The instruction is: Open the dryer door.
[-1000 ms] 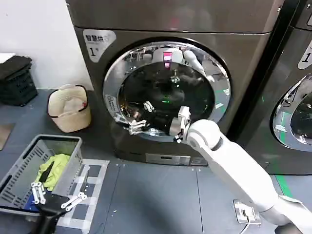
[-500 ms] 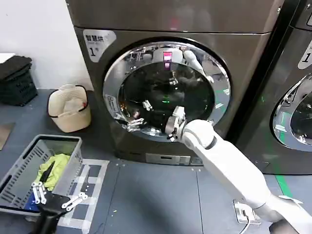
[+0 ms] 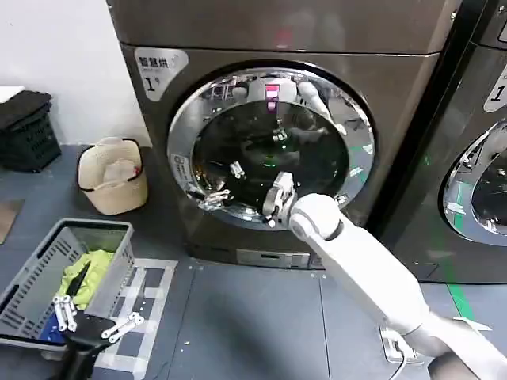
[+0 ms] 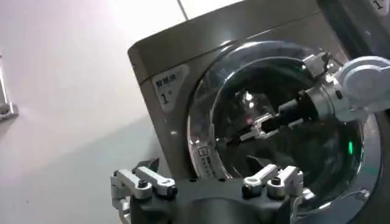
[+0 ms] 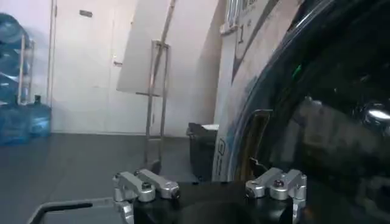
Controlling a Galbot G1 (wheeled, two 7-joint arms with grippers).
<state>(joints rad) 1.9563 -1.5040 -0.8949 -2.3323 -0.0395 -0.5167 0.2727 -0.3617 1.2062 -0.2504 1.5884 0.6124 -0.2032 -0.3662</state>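
The dryer door (image 3: 181, 150), round with a wide chrome rim and dark glass, lies flat against the bronze-grey machine's front. My right gripper (image 3: 215, 197) is open at the door's lower left rim, its white arm reaching in from the lower right. The left wrist view shows that right gripper (image 4: 244, 135) pointing at the left rim of the door (image 4: 268, 91). In the right wrist view the open right gripper (image 5: 212, 189) sits close to the door's dark glass (image 5: 329, 109) and its edge. My left gripper (image 3: 91, 321) hangs open, parked low at the left above the basket.
A grey basket (image 3: 47, 277) holding a yellow-green cloth stands on the floor at the lower left. A beige bucket (image 3: 113, 176) and a black crate (image 3: 28, 131) sit left of the dryer. A darker second machine (image 3: 475, 182) stands at the right. A white floor socket (image 3: 396, 344) lies near the right arm.
My right gripper and forearm have shifted left and a little upward along the door's lower part, closer to the left rim. The door and the left arm have not moved.
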